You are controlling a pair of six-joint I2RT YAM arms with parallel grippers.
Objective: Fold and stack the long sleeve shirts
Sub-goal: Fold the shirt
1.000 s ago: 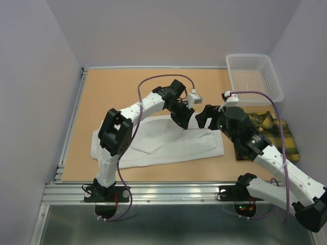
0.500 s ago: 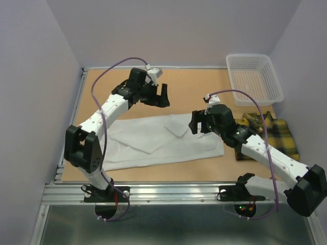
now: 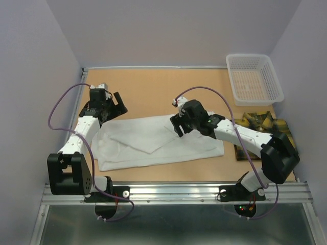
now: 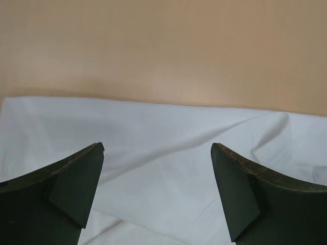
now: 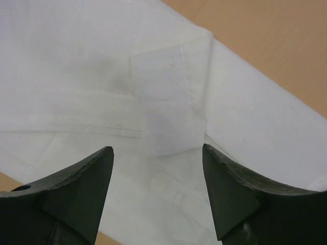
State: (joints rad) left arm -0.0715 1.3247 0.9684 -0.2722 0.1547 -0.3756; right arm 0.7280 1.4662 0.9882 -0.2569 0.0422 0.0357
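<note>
A second ago I had both grippers bunched over the far edge of the white shirt; now they have split. My left gripper has swung out to the shirt's far-left corner and hangs there with jaws spread and nothing between them, cloth edge just below in the wrist view. My right gripper has slid left over the middle of the shirt, also gaping and empty, above a small rectangular flap lying flat. The shirt sits mid-table, a folded panel across it, so I judge one fold is laid and released, more to go. The plaid shirt lies already folded at the right, near the basket
</note>
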